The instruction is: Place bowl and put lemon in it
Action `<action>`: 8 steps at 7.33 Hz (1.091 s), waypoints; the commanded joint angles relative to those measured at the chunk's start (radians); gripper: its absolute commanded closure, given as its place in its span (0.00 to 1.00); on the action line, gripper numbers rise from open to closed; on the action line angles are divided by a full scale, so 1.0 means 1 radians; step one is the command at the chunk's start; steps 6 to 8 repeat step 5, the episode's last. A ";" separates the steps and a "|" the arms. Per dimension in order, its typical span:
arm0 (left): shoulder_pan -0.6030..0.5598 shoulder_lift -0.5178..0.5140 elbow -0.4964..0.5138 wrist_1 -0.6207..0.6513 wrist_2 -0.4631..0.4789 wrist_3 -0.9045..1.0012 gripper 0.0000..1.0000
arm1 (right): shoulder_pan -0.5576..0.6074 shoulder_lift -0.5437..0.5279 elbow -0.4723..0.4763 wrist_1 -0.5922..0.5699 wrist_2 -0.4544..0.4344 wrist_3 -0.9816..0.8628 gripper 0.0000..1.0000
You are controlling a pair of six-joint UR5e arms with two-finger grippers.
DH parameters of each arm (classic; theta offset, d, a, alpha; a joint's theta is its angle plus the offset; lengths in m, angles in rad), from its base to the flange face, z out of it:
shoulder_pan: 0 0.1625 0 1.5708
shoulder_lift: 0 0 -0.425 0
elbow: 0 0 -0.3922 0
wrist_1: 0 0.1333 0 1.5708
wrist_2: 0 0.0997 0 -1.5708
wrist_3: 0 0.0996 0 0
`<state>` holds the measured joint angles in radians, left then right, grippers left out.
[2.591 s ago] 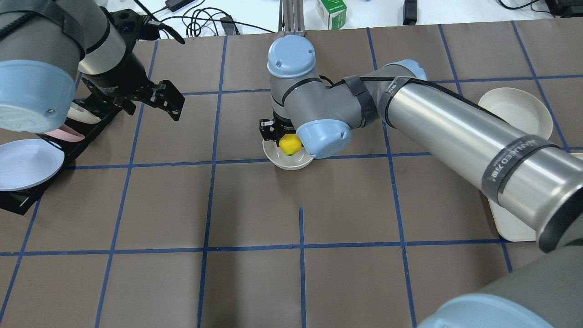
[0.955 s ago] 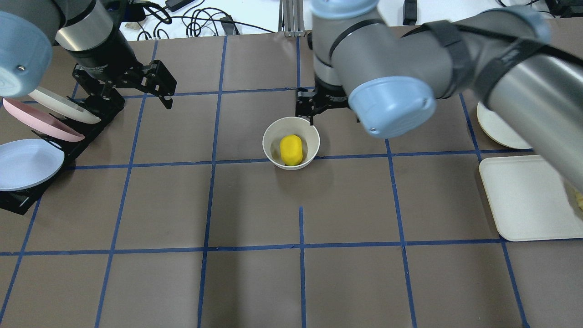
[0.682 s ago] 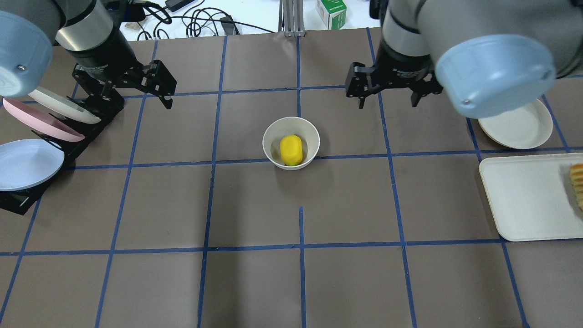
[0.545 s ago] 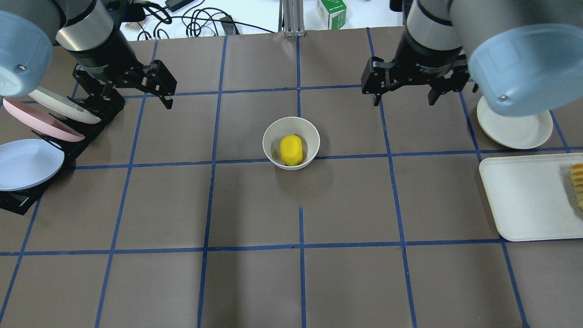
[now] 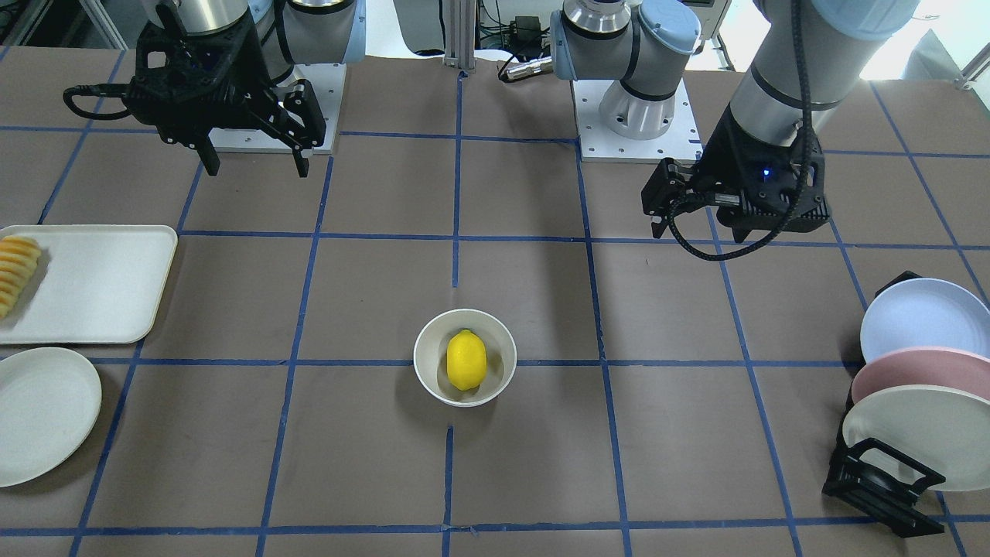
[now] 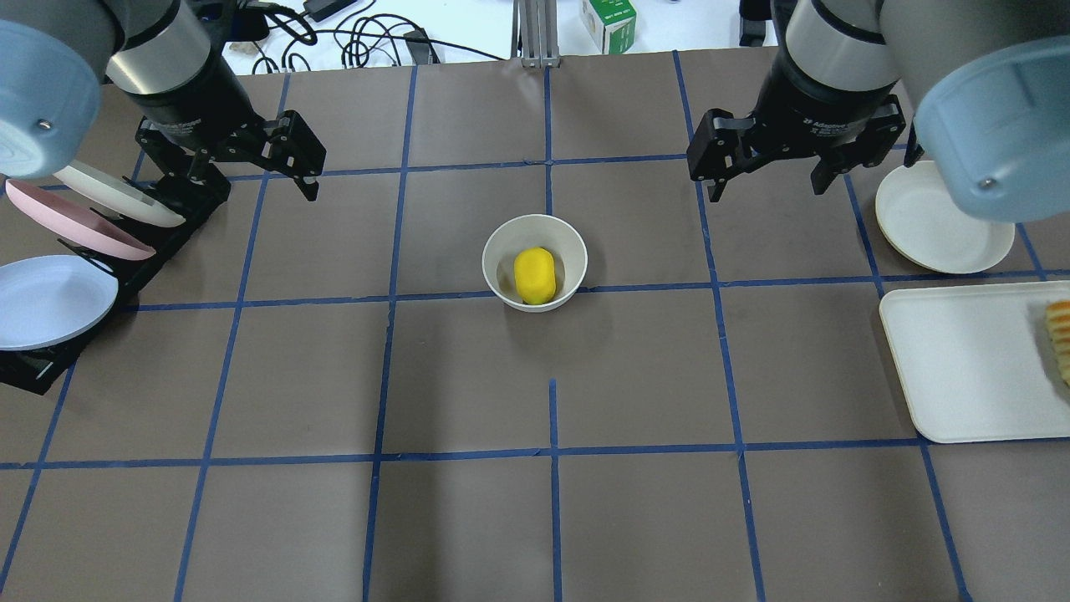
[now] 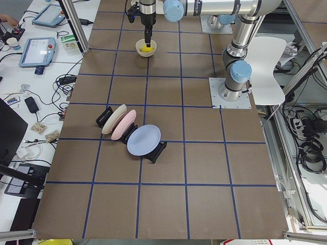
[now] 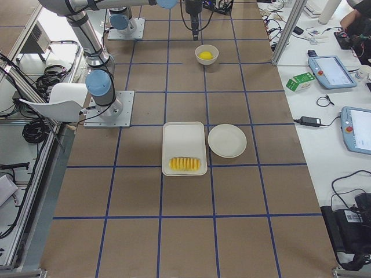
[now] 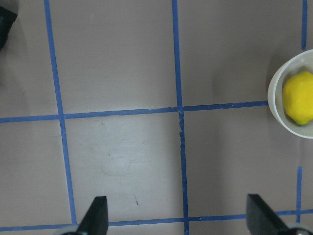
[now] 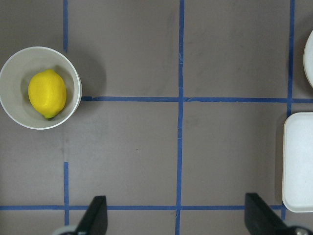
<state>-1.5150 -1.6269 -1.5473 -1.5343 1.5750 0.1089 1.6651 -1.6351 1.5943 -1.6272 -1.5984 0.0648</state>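
Overhead exterior: best look at the result, both steps apparently finished.
Bowl [image 6: 498,257]: upright near the table's middle, beside a blue tape line.
Lemon [image 6: 535,276]: down inside the bowl, touched by neither gripper.
Left gripper [image 6: 244,179]: spread wide, empty, by the rack [image 6: 33,369], well apart from the bowl.
Right gripper [image 6: 766,181]: spread wide, empty, near the plate [image 6: 936,227], well apart from the bowl.
Remaining: probably nothing beyond parking the arms.
Hidden: sliced food [image 6: 1060,336] cut off at the frame's edge; only fingertips visible in wrist views; one left finger lost against the rack.
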 commanded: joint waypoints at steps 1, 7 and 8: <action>-0.001 -0.001 -0.001 0.002 -0.001 0.000 0.00 | -0.008 0.003 0.001 0.007 -0.006 -0.035 0.00; 0.001 0.001 -0.001 0.002 -0.001 0.000 0.00 | -0.028 0.001 -0.001 0.012 -0.003 -0.043 0.00; 0.001 0.001 -0.001 0.002 -0.001 0.000 0.00 | -0.028 0.001 -0.001 0.012 -0.003 -0.043 0.00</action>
